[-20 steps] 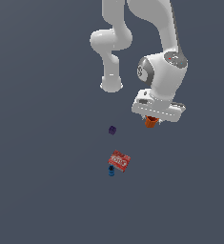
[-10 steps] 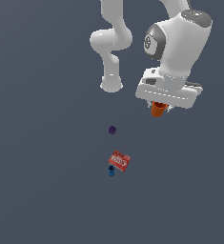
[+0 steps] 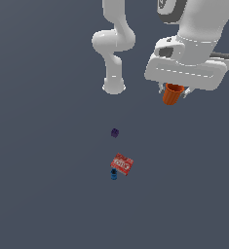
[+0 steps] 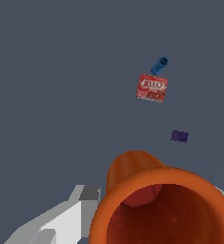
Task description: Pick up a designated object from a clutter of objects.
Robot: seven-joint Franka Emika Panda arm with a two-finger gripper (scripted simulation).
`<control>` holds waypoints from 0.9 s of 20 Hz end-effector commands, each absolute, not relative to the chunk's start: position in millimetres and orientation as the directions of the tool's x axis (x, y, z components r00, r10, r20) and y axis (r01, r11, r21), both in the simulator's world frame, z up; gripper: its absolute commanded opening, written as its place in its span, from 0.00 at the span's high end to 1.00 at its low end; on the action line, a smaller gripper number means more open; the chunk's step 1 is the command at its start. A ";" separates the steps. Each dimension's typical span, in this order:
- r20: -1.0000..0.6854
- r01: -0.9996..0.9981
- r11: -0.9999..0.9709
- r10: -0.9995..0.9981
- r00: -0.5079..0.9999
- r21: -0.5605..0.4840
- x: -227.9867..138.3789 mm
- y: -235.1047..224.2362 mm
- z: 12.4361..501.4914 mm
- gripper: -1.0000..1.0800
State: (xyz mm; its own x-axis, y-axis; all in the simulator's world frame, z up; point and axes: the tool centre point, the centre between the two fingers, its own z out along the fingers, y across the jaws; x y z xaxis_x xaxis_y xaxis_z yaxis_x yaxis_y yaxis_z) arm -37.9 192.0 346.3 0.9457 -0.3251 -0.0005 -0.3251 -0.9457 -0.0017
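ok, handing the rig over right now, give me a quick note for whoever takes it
Gripper: shut on the small orange ribbed tapered cup, held high above the floor, mouth toward the wrist camera.
Left on the floor: flat red box with white markings, tiny blue cylinder right beside it, tiny purple cube apart from both.
Done: the cup is picked and clear of the clutter.
Left: nothing but keeping the grip.

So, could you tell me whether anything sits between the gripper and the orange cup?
No. The gripper already holds the orange cup above the floor; the purple cube, red box and blue cylinder lie apart below.
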 end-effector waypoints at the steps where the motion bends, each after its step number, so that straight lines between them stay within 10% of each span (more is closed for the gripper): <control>1: -0.001 -0.326 -0.945 -0.326 0.945 -0.001 -34.2 192.2 367.3 1.00; 18: 0.000 -0.326 -0.945 -0.326 0.945 0.000 -20.5 194.3 422.8 1.00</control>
